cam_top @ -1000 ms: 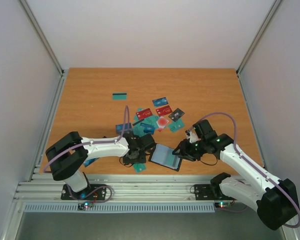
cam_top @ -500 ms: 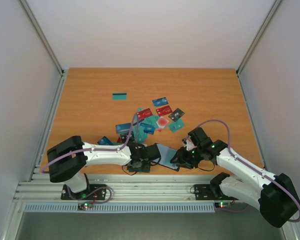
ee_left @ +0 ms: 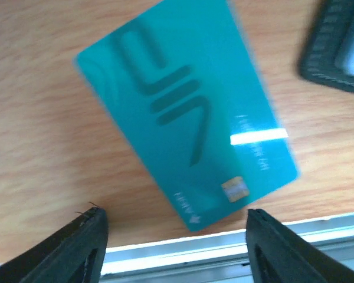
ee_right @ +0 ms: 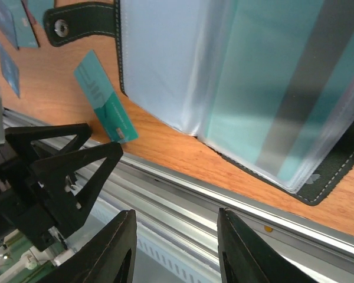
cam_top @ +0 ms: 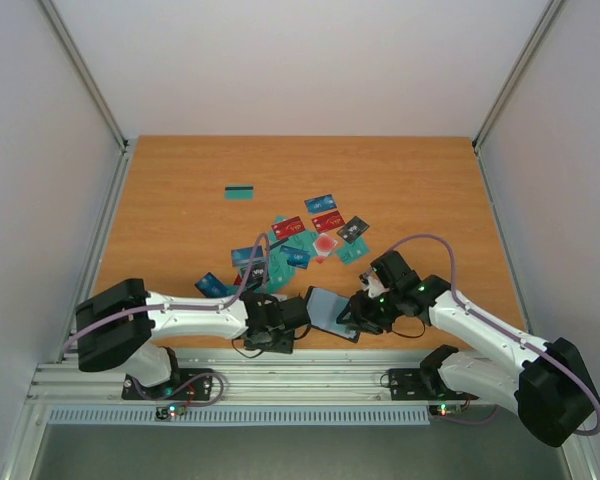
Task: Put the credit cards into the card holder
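Teal card [ee_left: 186,112] lies loose on the surface [ee_left: 35,118] just beside the open card holder [ee_right: 336,171], under the spread left claw [ee_left: 174,223]. One striped card [ee_right: 283,88] seems already sleeved inside the holder; most credit cards [cam_top: 300,245] lie beyond it. Right claw [ee_right: 174,247] stands spread, empty.

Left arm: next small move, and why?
Probably lower the left gripper straight down and close on the near end of the teal card. Its fingers stand open to either side of that end, the card lies flat at the near edge of the table, and the card holder lies open beside it.
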You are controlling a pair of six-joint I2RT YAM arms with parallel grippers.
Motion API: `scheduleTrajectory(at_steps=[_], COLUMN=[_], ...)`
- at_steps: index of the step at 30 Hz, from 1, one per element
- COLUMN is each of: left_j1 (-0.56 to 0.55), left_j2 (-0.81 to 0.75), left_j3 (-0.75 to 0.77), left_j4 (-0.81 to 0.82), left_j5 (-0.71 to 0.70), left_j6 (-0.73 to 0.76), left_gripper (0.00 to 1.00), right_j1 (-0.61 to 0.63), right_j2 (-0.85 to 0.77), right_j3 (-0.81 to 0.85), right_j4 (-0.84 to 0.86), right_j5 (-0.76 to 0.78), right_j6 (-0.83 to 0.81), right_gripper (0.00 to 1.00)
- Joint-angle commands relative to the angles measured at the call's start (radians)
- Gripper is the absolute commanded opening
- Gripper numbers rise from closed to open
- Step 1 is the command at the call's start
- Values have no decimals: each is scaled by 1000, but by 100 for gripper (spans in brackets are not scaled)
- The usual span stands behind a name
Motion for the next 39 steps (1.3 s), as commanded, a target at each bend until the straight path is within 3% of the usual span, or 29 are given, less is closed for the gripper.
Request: scheduleTrajectory(at_steps=[1, 6, 22, 39], left_j1=[39, 110, 171, 187], left_j2=[19, 89, 190, 175], left_j3=[68, 170, 167, 263], left_j4=[-194, -199, -62, -181], left_j5=[-46, -34, 73, -6], left_j6=[-70, -67, 27, 12], left_gripper=[71, 81, 78, 83], right_j1=[9, 8, 8, 9], right_j2=[-3, -15, 19, 20], right_j3=[55, 89, 155, 169], right_j4=[-42, -99, -152, -148], right_j5=[21, 43, 71, 52], right_j6=[-23, -49, -106, -116], right_gripper=[40, 40, 41, 41])
